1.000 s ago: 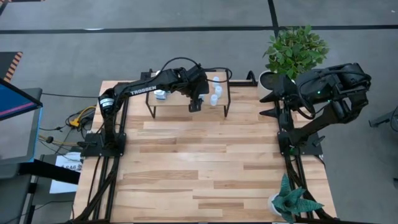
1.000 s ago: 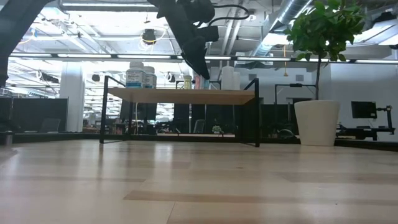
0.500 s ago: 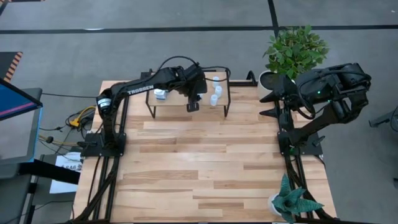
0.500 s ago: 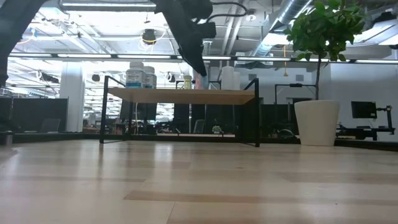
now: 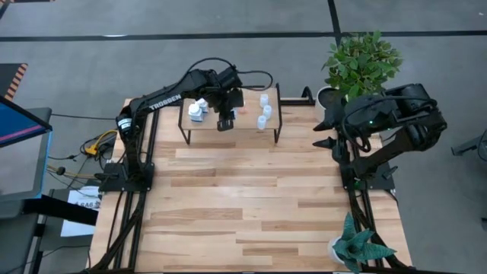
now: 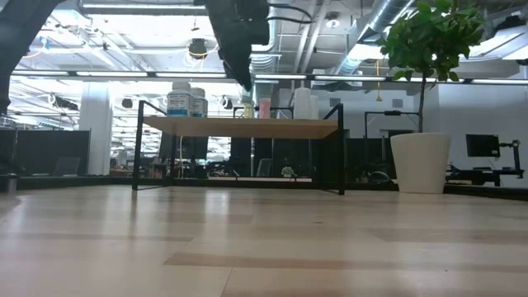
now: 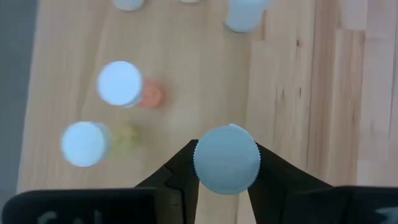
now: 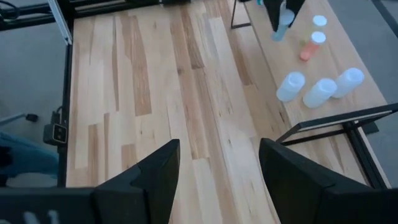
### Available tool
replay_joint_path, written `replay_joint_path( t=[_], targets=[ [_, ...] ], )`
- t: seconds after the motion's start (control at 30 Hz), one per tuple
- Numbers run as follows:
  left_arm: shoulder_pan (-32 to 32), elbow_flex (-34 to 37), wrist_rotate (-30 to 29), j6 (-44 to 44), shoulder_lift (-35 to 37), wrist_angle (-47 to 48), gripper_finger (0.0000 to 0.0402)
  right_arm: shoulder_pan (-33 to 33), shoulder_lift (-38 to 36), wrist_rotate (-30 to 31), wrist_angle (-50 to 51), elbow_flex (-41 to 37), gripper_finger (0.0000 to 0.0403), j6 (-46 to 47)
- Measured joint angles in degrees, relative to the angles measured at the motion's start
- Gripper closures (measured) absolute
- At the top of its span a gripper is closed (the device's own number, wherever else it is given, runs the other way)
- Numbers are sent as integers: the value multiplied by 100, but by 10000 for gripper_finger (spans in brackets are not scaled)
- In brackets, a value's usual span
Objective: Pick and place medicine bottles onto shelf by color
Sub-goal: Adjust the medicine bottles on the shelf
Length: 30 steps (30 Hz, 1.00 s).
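Left gripper (image 7: 225,180): above the shelf (image 5: 247,122), near its middle, fingers clamped on a pale-blue bottle (image 7: 226,159) lifted clear of the wood.
Blue-and-white cluster (image 5: 198,109): on the shelf's left end, left of the left gripper.
Orange bottle (image 7: 129,88) and yellowish bottle (image 7: 93,142): white caps, upright on the shelf just beside the left gripper.
White bottles (image 5: 263,111): three, right of the left gripper, near the shelf's right end.
Right gripper (image 8: 214,163): fingers spread wide, nothing between them, well apart from the shelf over the table's right side.
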<state>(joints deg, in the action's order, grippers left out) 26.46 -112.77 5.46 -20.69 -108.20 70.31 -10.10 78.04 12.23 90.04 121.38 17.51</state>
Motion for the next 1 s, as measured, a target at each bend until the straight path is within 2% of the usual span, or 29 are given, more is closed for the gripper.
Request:
replay_joint_path(
  t=[0.2, 0.33, 0.63, 1.0],
  targets=[
    [238, 26, 204, -63, 0, -178, 319, -1, -2, -2, -13, -10, 163, 3],
    [310, 207, 283, -106, -7, -200, 308, -1, 0, -2, -16, -10, 163, 6],
    [316, 531, 282, -128, -11, -750, 303, -1, 0, -1, -17, -10, 163, 6],
    [327, 544, 66, -365, -54, -725, 309, -1, 0, 0, -17, -10, 163, 8]
  ],
)
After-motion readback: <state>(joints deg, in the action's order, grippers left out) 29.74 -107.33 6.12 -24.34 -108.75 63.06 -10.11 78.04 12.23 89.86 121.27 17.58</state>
